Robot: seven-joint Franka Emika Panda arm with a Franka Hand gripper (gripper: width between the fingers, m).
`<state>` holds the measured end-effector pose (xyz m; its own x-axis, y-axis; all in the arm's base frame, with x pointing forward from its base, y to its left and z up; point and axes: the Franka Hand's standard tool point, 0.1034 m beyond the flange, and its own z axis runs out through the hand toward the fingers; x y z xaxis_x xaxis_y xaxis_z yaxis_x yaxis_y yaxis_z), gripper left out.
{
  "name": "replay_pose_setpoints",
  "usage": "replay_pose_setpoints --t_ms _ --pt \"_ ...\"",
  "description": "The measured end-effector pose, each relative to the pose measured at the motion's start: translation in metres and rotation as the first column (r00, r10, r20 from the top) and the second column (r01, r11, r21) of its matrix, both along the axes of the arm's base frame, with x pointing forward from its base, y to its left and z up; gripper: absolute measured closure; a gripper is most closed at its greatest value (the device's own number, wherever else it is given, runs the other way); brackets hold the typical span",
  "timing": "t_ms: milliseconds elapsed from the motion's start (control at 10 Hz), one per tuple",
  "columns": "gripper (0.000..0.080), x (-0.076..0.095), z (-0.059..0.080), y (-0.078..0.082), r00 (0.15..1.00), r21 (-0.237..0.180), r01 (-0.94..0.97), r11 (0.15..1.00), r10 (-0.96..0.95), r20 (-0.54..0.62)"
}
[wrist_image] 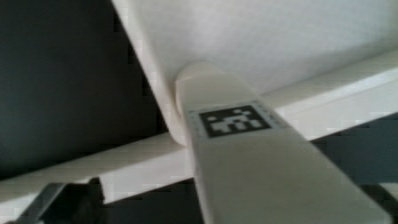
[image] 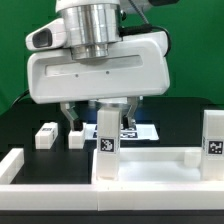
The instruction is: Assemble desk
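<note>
The desk's white tabletop panel lies flat at the front with its rim up. One square white leg with a tag stands upright at its near left corner, and another leg stands at the exterior view's right. My gripper hangs over the first leg, jaws apart, a finger on each side of it and no contact visible. In the wrist view that leg runs up between my gripper's jaws, with the tabletop beyond. One dark finger shows apart from the leg.
Two loose white legs lie on the black table at the exterior view's left. A white border bar runs along the left front. The marker board lies behind the standing leg.
</note>
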<state>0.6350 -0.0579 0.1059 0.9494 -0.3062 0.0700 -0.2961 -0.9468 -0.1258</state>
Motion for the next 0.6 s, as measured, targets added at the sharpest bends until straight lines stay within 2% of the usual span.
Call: replay_pose_setpoints --t_ms 100,200,300,400,500,600 --pt "0.015 0.0001 0.0001 0.001 0.998 0.007 0.069 0.998 -0.068 -0.008" --pt "0.0241 0.0001 0.0002 0.0003 0.998 0.005 0.062 0.998 -0.062 -0.007" --pt "0.0241 0.0002 0.0001 0.0007 0.993 0.012 0.119 0.993 -0.119 -0.012" --pt "0.0415 0.0002 0.0001 0.0008 0.982 0.019 0.191 0.981 -0.19 -0.021" --pt "0.0511 0.0002 0.0 0.0007 0.974 0.021 0.226 0.974 -0.225 -0.025" --pt "0.0511 0.0002 -0.0001 0.0 0.947 0.028 0.32 0.947 -0.319 -0.037"
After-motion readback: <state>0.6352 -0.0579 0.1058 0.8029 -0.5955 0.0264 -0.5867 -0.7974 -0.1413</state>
